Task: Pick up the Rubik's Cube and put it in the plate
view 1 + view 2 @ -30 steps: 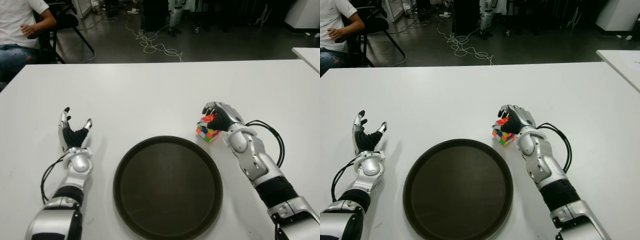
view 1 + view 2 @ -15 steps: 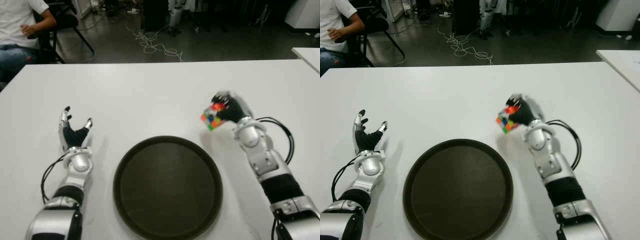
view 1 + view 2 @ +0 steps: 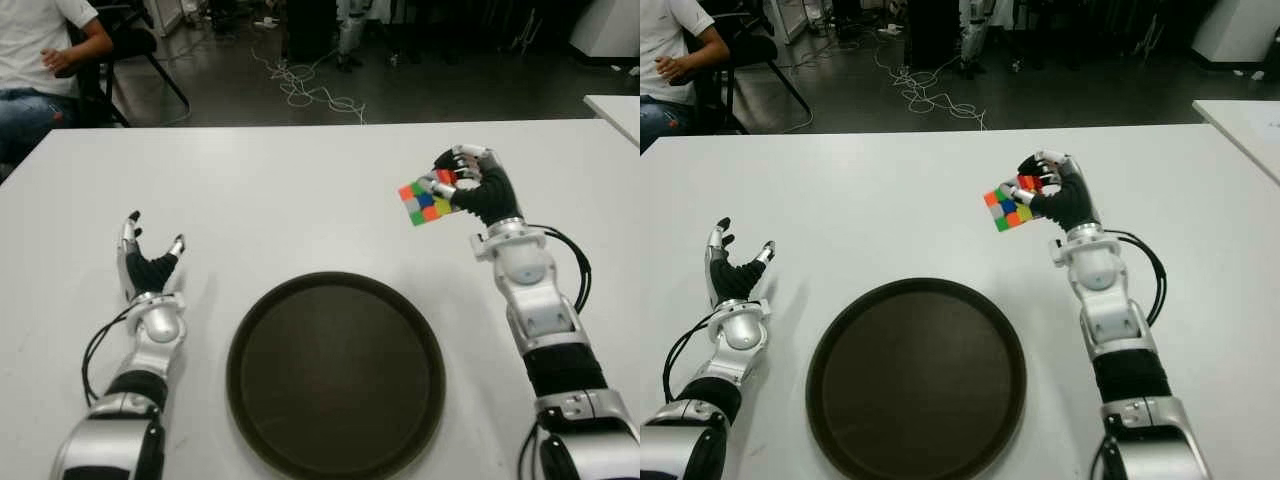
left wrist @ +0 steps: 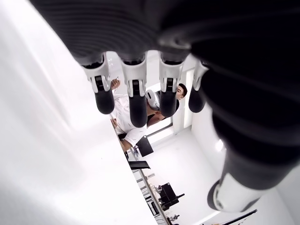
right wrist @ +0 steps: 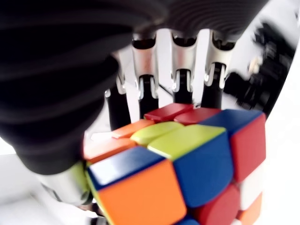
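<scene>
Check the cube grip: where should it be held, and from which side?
The right hand is holding the Rubik's Cube in the air beyond the plate, fingers over one face and thumb on the opposite one. Flat parallel faces suit that pinch; coming from the cube's right seems best, leaving the plate side clear. The left hand shows open, left of the plate.

Beyond our white table (image 3: 300, 180)

We see a seated person (image 3: 45, 60) and tangled floor cables (image 3: 310, 90) far past our hands.
</scene>
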